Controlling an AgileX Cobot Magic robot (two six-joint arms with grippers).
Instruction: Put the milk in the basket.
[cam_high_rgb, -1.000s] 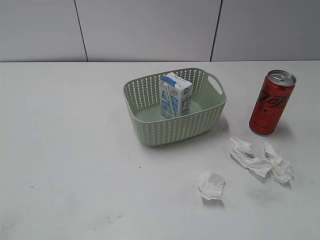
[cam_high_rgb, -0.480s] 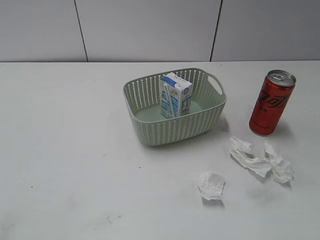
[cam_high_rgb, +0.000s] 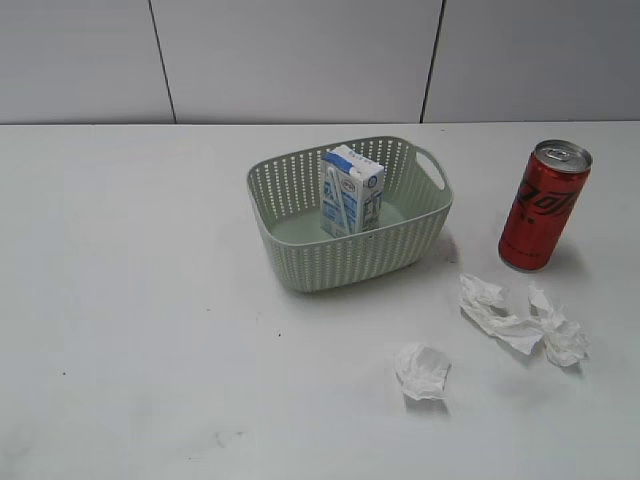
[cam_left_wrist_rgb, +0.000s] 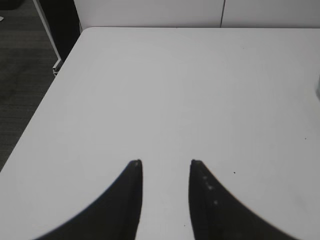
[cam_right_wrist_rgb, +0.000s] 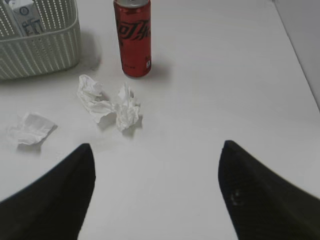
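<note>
Exterior view: the milk, a small blue-and-white carton with a wrapped straw on its side, stands upright inside the basket, a pale sage-green plastic tub with perforated walls and cut-out handles, on the white counter. A red soda can stands upright to the right of the basket, apart from it. In front of the can lies a long crumpled white tissue; a smaller crumpled tissue wad lies to its left, nearer the camera. Neither arm appears in this view.

Left wrist view: the left hand hovers over a bare stretch of counter near its left edge, its two dark fingers parted with a narrow gap between them and nothing held. Dark floor shows beyond the counter edge.

Right wrist view: the right hand is released, its dark fingers spread wide with only counter between them. Beyond it lie the long tissue and, further left, the small wad. The red can stands behind the tissue, and the basket fills the upper left corner, a corner of the milk carton visible inside through the wall and over the rim.
</note>
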